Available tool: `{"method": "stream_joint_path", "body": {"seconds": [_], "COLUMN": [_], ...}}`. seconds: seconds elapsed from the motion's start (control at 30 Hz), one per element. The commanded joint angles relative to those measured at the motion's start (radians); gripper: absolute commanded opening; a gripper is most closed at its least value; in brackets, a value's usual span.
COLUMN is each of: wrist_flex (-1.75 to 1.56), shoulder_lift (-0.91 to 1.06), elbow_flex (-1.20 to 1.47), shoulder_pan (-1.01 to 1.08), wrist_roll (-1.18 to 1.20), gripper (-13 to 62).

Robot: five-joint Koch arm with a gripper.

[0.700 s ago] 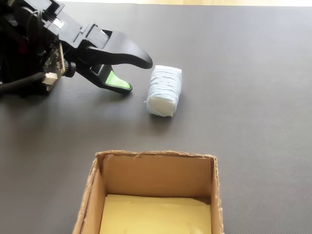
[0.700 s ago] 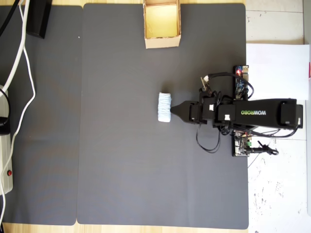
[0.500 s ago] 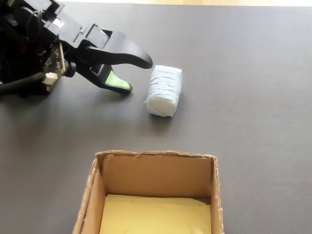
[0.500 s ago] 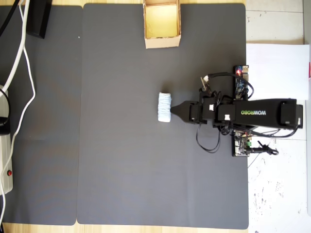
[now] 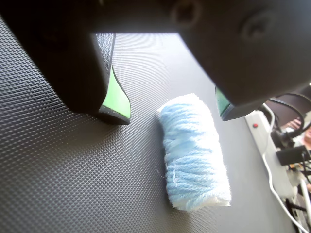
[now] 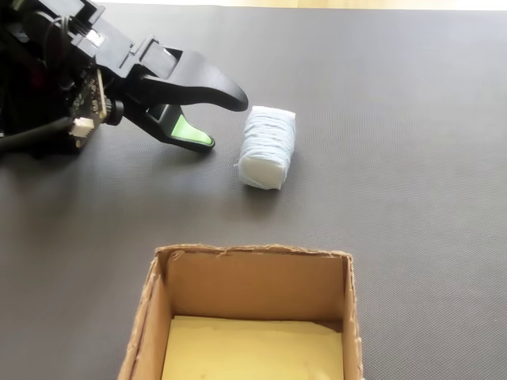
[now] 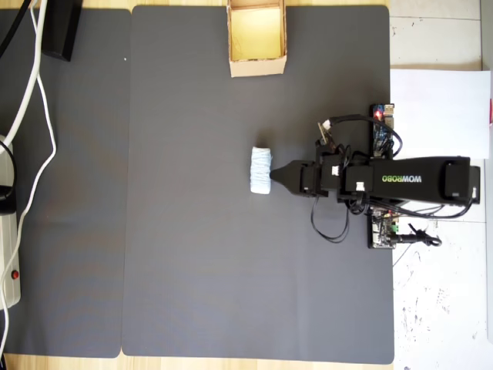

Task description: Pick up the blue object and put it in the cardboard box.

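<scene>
Wrist view: I am looking down past my gripper (image 5: 170,114) as it is hanging just above the dark mat (image 5: 58,174), jaws spread wide and holding nothing. The blue object (image 5: 194,153) is lying on the mat directly ahead of the two green-lined tips, its near end reaching into the gap between them but touching neither.

In the fixed view the roll (image 6: 267,147) is sitting just beside the upper jaw's tip, apart from it, with the gripper (image 6: 226,123) coming in from the picture's left. From overhead, the roll (image 7: 262,171) is lying just left of the claw's nose (image 7: 281,176), its long axis running up and down the picture, across the arm's line of reach.

That crosswise lie is what I am judging the next move on: a short push forward should bring the jaws astride the roll's narrow width.

The cardboard box (image 7: 256,66) is standing open at the mat's top edge, well apart from both.
</scene>
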Motion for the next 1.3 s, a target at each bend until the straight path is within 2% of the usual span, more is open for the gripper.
{"method": "stream_joint_path", "body": {"seconds": [0.0,0.97,1.27], "wrist_flex": [0.103,0.104,-0.077], "shoulder_lift": [0.094,0.095,0.095], "elbow_flex": [0.037,0.037,0.037], "shoulder_pan": [0.0,0.0,0.023], "wrist_roll": [0.054,0.057,0.044], "gripper": [34.5,34.5,34.7]}}
